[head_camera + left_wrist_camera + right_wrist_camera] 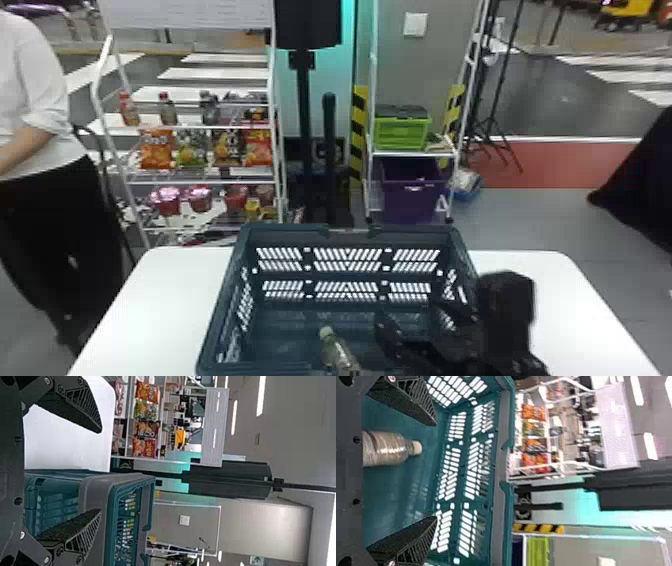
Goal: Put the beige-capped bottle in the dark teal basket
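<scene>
Right end effector (pixel 435 471): wide, holding nothing, in the basket; maybe so it can lift out without bumping the bottle.
Beige-capped bottle (pixel 387 449): inside the basket, just beside the right end effector. Its cap (pixel 417 448) points to the far wall and a bit left, with its long side running that way; I can't tell if it lies flat or leans.
Dark teal basket (pixel 282 228): open top up, likely so things drop in easily.
Left end effector (pixel 100 471): wide and empty, near the basket's left side.
Worktop (pixel 125 310): under the basket.
</scene>
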You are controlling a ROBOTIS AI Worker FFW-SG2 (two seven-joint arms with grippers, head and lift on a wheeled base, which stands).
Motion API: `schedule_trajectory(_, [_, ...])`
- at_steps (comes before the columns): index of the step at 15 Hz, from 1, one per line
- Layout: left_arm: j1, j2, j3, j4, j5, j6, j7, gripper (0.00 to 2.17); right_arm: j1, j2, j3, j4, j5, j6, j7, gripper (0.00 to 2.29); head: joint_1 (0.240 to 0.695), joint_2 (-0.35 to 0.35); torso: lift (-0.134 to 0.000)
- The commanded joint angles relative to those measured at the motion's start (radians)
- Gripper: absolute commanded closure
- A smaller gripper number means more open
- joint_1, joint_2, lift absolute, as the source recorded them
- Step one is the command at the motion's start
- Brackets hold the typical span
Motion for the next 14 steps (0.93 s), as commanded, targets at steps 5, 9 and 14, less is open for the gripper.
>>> schedule_trajectory(5, [-0.039, -0.026, -0.046, 0.028, -0.045, 0.011, 0.028, 0.18, 0.392, -0.049, -0.137, -0.037, 0.001, -0.585, 0.053, 0.04, 0.499, 0.0, 0.0])
schedule_trajectory(9, [-0.046, -0.045, -0.066, 0.031, -0.065, 0.011, 0.057, 0.18, 0.539, -0.042, -0.194, 0.077, -0.009, -0.895, 0.113, 0.04, 0.499, 0.0, 0.0])
schedule_trajectory(14, [-0.049, -0.082, -0.064, 0.027, -0.087, 0.008, 0.085, 0.18, 0.611, -0.032, -0.197, 0.167, -0.008, -1.073, 0.144, 0.05, 0.499, 0.0, 0.0])
